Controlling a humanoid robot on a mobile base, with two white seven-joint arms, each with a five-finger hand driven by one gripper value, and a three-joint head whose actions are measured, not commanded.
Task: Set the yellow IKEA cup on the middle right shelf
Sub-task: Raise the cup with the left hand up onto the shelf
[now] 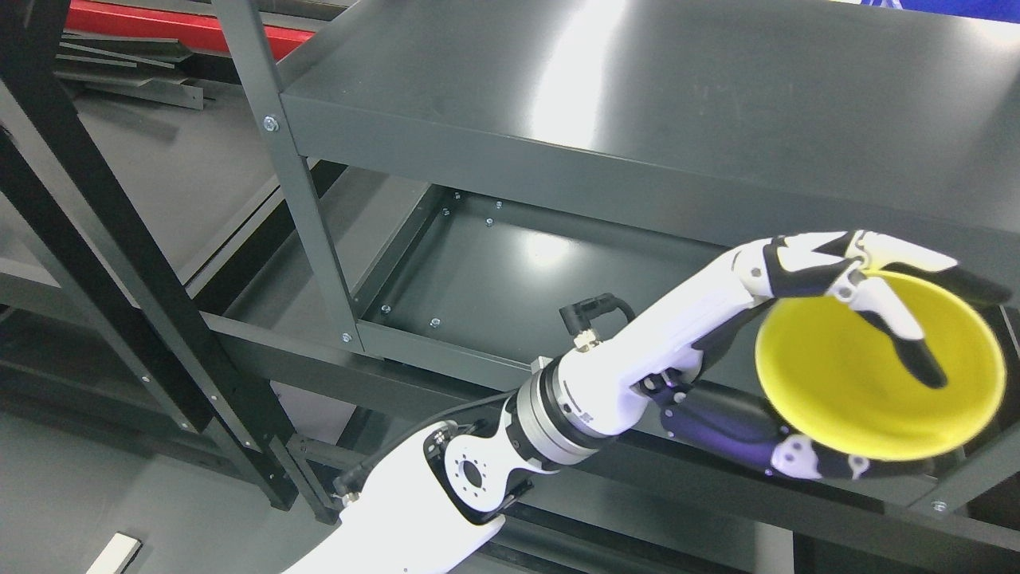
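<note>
We are holding the yellow cup (868,383) in our left robot hand (829,351), fingers (900,319) curling around its rim, beside the dark metal shelf (637,104).

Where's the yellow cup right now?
In the head view, the yellow cup is at the right, gripped in the left hand, held at the front edge of the shelf under the top board.

Dark grey metal shelf unit (637,96), glossy tiers

Glossy dark grey metal shelving (637,104)
</note>
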